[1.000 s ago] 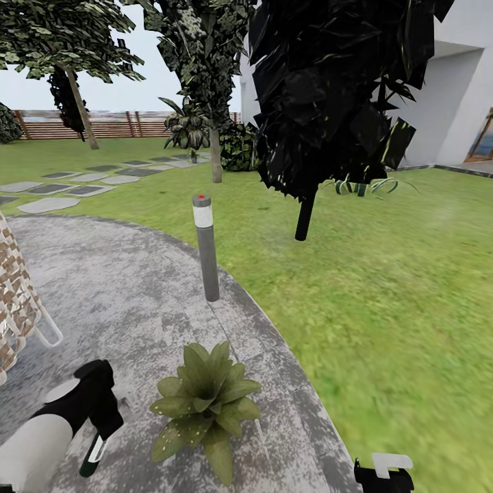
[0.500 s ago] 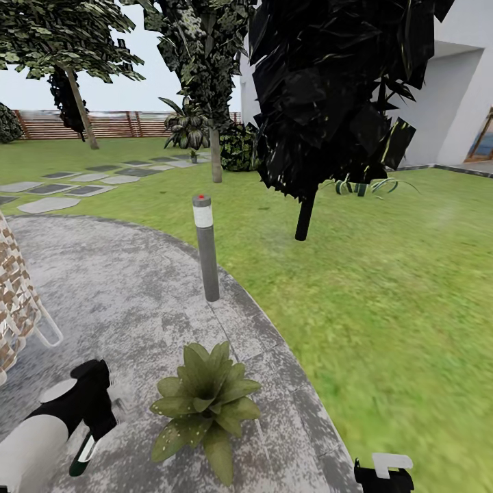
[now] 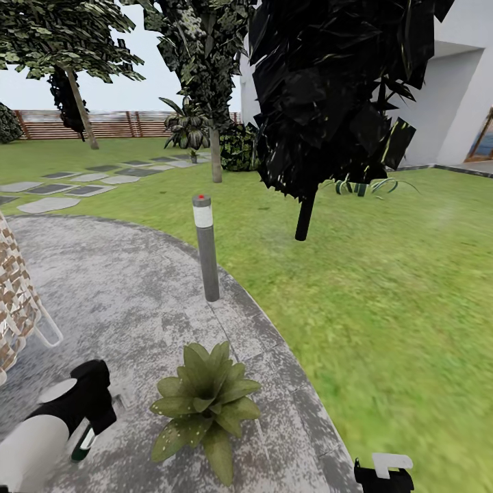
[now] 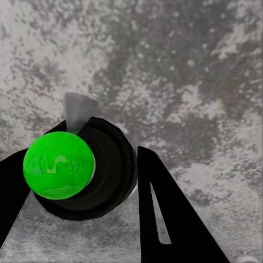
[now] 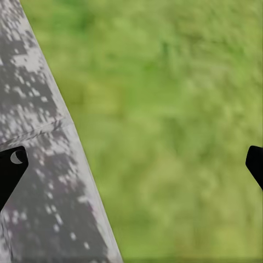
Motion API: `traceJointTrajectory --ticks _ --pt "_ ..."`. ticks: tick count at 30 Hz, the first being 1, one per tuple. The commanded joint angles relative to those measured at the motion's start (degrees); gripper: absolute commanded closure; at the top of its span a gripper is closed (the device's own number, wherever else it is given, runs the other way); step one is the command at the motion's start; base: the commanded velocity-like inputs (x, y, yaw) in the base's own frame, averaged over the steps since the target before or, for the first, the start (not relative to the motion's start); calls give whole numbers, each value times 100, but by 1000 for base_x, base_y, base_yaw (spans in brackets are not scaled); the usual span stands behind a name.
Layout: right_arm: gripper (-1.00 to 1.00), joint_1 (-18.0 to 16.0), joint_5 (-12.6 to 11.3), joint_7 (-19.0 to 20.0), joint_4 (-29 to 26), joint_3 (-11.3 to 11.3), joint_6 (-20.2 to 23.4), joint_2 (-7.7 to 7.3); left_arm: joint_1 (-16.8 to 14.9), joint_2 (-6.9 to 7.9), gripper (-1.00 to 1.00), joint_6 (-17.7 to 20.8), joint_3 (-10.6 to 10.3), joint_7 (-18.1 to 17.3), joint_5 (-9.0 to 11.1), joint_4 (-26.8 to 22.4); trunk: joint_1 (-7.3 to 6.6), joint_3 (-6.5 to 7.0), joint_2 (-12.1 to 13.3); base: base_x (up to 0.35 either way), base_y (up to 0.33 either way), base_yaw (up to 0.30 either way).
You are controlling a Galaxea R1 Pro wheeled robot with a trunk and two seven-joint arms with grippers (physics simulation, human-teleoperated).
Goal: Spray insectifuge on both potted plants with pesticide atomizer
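Green-capped atomizer (image 4: 76, 170) held in left gripper (image 4: 82, 219) beside potted plant (image 3: 205, 404)

Grey bollard light (image 3: 205, 248), red cap, upright at patio edge. Woven chair (image 3: 17, 301) w/ white frame nearby. Dark-leaved tree (image 3: 329, 89) on grass. White bldg wall (image 3: 459, 89) beyond it.

no readable text, labels, brands, numbers or signs on anything in view

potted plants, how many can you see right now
1. The potted plant sits on the grey patio, near the lamp post. The second may be outside the view.
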Motion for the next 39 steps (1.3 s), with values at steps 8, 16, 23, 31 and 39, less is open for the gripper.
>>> traceJointTrajectory --ticks 8,16,23,31,39 --pt "-100 -5 59 -13 8 -40 -20 2 -16 -354 100 66 -38 -1 -64 -68 -1 -5 -2 0 0 0" --pt "-100 -5 59 -13 8 -38 -20 2 -13 -396 100 84 6 -9 -72 -66 -1 -5 -2 -68 -32 0" --pt "-100 -5 59 -13 8 -36 -20 4 -13 -398 100 94 24 -32 -36 -72 -1 -5 -2 -268 -170 0" --pt "-100 -5 59 -13 8 -31 -20 10 -13 -425 100 103 16 -45 -17 -73 -1 -5 -2 -118 -273 154" --pt "-100 -5 59 -13 8 -31 -20 11 -27 -460 100 107 8 -54 -16 -73 -1 -5 -2 -3 -295 272"
